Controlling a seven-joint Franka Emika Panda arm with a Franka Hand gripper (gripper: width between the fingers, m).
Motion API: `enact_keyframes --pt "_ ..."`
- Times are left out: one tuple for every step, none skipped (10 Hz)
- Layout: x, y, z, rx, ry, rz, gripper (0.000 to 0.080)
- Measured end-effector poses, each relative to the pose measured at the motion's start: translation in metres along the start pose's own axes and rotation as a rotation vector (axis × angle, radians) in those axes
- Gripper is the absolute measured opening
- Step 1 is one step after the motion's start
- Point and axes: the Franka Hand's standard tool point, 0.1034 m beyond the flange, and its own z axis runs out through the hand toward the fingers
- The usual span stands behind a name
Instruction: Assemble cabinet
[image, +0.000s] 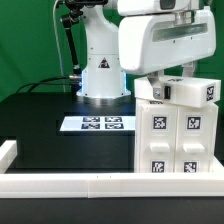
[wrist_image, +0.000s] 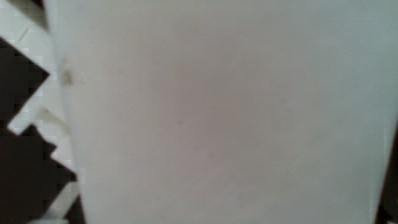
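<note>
The cabinet (image: 178, 135) stands upright on the worktop (image: 40, 120) at the exterior view's right, directly under the pincer (image: 172, 78); it grips the top block, and white fills the wrist view

Bright, even light is falling across the exterior view, and the white parts are washing out: the arm housing (image: 165, 45) is glaring but its edges are standing out against the green wall. The black table (image: 40, 120) is swallowing detail, showing only a faint sheen. The wrist view is blurring heavily: a white surface (wrist_image: 231, 110) is filling it, out of focus, greyish, softly shaded toward one side.
</note>
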Motion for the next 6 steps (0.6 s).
enact_keyframes --pt "-0.0002 -0.0001 0.0003 0.002 0.001 0.083 0.054" --pt "-0.0007 0.0005 0.0004 0.002 0.001 0.18 0.054" --pt "-0.001 0.0008 0.0005 0.003 0.002 0.253 0.054" --pt "-0.0007 0.0008 0.0005 0.002 0.003 0.329 0.054" --pt "-0.0002 0.0015 0.0006 -0.001 0.009 0.426 0.054" --pt "0.0002 0.0019 0.0007 -0.002 0.013 0.514 0.054"
